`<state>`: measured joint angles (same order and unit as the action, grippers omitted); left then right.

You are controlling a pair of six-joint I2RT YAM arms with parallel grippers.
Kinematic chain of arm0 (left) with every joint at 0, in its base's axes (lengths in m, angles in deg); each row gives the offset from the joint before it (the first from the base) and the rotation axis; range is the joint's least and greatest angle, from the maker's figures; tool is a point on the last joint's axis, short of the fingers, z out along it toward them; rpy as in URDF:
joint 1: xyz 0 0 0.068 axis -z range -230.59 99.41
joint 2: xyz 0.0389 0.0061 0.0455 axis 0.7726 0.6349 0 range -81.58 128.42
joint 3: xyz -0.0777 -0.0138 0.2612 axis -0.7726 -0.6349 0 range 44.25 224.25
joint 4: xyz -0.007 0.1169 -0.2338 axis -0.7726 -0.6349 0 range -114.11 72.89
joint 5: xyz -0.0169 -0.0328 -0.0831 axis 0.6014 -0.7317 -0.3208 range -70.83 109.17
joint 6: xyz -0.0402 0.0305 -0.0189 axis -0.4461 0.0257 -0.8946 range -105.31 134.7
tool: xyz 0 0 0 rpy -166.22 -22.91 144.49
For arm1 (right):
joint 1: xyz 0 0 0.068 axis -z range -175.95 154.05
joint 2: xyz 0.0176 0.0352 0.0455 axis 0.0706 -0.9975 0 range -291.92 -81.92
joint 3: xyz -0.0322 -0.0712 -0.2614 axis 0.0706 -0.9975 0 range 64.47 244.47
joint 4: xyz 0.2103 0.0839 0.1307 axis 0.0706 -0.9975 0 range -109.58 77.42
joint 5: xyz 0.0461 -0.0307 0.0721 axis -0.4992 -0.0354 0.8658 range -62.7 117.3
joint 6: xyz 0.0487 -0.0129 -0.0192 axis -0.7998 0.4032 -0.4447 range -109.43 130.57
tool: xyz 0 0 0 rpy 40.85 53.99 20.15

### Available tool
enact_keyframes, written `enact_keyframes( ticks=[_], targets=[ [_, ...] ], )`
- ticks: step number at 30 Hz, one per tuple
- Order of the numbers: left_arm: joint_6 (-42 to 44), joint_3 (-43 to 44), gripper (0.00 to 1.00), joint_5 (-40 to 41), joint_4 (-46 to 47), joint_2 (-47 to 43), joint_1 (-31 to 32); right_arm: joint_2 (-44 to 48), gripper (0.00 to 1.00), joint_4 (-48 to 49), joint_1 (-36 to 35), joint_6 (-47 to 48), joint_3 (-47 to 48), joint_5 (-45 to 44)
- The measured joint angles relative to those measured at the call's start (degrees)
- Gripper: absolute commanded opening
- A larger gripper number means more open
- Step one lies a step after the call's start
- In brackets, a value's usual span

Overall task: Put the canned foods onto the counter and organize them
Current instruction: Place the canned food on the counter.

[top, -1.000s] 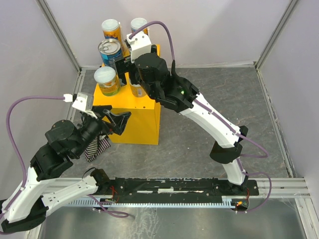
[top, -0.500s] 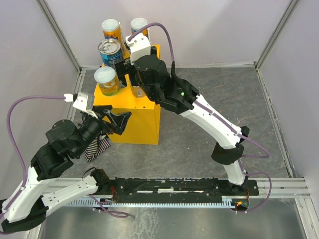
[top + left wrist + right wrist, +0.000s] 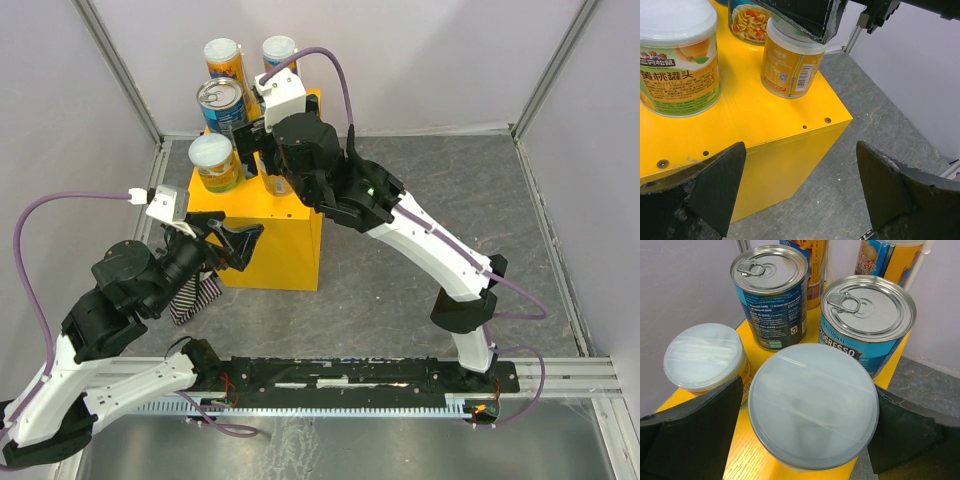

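Observation:
The yellow counter (image 3: 282, 250) carries the cans. In the right wrist view my right gripper (image 3: 805, 430) is open and straddles a white-lidded orange can (image 3: 812, 407) that stands on top of another can, with a thin gap at the left finger. Behind it stand two silver pull-tab cans (image 3: 769, 270) (image 3: 867, 305), another white-lidded can (image 3: 702, 355) on the left, and two more at the back. The left wrist view shows the straddled can (image 3: 787, 65) and a peach can (image 3: 677, 55). My left gripper (image 3: 243, 246) is open and empty, beside the counter's front left corner.
A striped cloth (image 3: 190, 298) lies on the grey floor under my left arm. White walls with metal posts (image 3: 125, 75) close in the back and sides. The black rail (image 3: 350, 375) runs along the near edge.
My right arm has shifted slightly over the counter while the can under it stayed in place. My left arm has not moved.

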<state>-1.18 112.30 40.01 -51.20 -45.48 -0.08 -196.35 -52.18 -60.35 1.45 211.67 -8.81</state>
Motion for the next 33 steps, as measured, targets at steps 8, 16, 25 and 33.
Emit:
enact_keyframes(
  ticks=[8, 16, 25, 33],
  targets=[
    [-0.02, 0.0, 0.96, -0.02, -0.02, -0.11, 0.0, 0.55, 0.99, 0.17, 0.0, 0.02, -1.86, -0.46],
    [-0.07, 0.0, 0.96, -0.17, -0.04, -0.31, 0.0, 2.14, 0.99, 0.17, -0.48, 0.02, -3.61, -0.63],
    [-0.13, 0.0, 0.96, -0.13, -0.07, -0.96, 0.0, 4.28, 0.99, 0.22, -1.6, 0.37, -4.55, -1.46],
    [-1.05, 0.0, 0.96, 0.11, -0.13, -1.99, 0.0, 6.21, 0.99, 0.17, -2.97, 0.52, -7.69, -2.54]
  ],
)
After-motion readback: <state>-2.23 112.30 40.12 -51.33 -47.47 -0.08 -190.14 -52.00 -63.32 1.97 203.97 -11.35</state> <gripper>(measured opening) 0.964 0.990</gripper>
